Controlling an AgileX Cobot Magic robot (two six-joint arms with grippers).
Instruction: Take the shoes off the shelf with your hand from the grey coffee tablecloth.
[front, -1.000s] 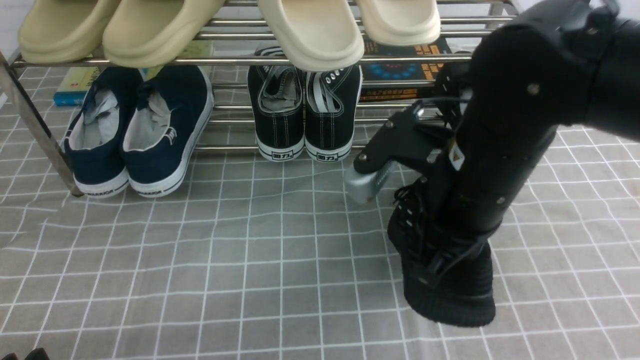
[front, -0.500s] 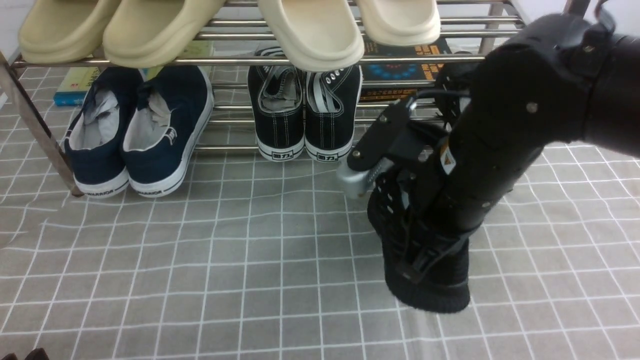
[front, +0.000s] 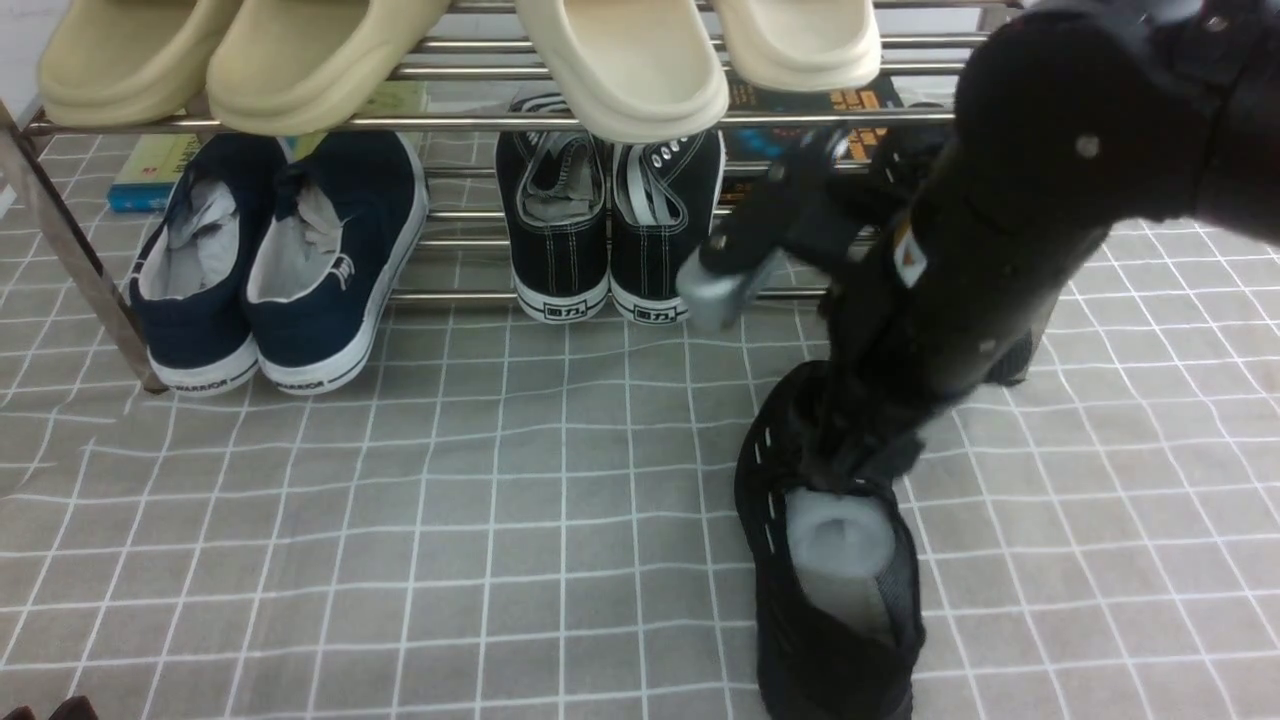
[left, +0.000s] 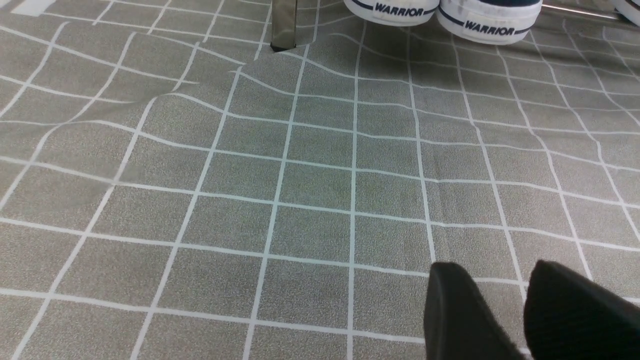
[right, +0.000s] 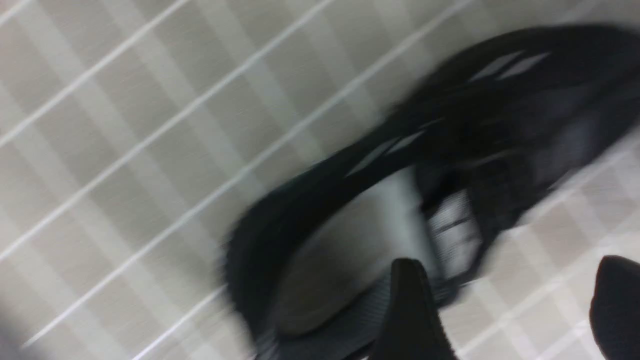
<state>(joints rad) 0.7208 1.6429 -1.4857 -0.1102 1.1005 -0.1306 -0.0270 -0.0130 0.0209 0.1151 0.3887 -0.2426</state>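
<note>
The black knit shoe (front: 830, 560) lay flat on the grey coffee tablecloth (front: 400, 520), insole up, well in front of the shelf (front: 480, 122) and clear of its lower rails. A second earlier it had hung from the gripper above the cloth; half a second earlier it was lower and nearer the middle. It was now down and resting on its own.

The right gripper (right: 507, 280) stood directly over the shoe's open collar. In the right wrist view its two fingers (right: 410, 310) were spread wide with nothing clamped between them, though that view was blurred by motion. Judged from this, the shoe had just been let go. In the front view the right arm (front: 1000, 250) hid the fingers.

A dark shape (front: 1010, 360) showed behind the arm near the shelf's right end; whether it was the second shoe of the pair could not be told.

The left gripper (left: 495, 272) hovered low over bare cloth, fingers slightly parted, holding nothing.

The navy slip-ons (front: 270, 270) and the black canvas sneakers (front: 610, 240) sat on the lower tier.

Assessment: one shoe delivered; the mate likely remains to be fetched.
</note>
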